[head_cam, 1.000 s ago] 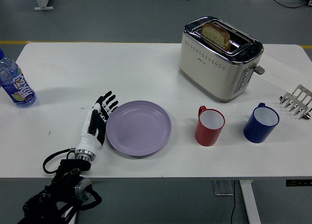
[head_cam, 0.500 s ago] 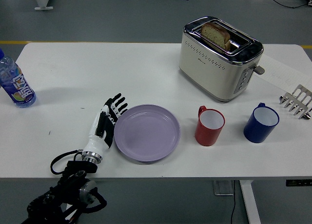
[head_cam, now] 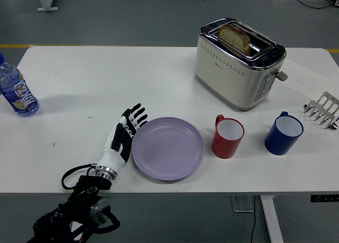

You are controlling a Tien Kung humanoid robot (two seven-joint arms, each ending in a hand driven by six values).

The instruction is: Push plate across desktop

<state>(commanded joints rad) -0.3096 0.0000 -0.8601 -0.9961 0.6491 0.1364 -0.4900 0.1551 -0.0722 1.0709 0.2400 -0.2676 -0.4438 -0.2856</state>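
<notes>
A lilac plate lies flat near the table's front edge, its right rim close to a red mug. My left hand rests against the plate's left rim, fingers stretched out flat and holding nothing. Its black arm comes up from the lower left corner. My right arm is out of view.
A blue mug stands right of the red one. A cream toaster with a bread slice sits behind the mugs. A metal rack is at the right edge, a blue bottle at the far left. White table.
My left hand has slid to the right along the table, and the plate has moved right with it, closing the gap to the red mug.
</notes>
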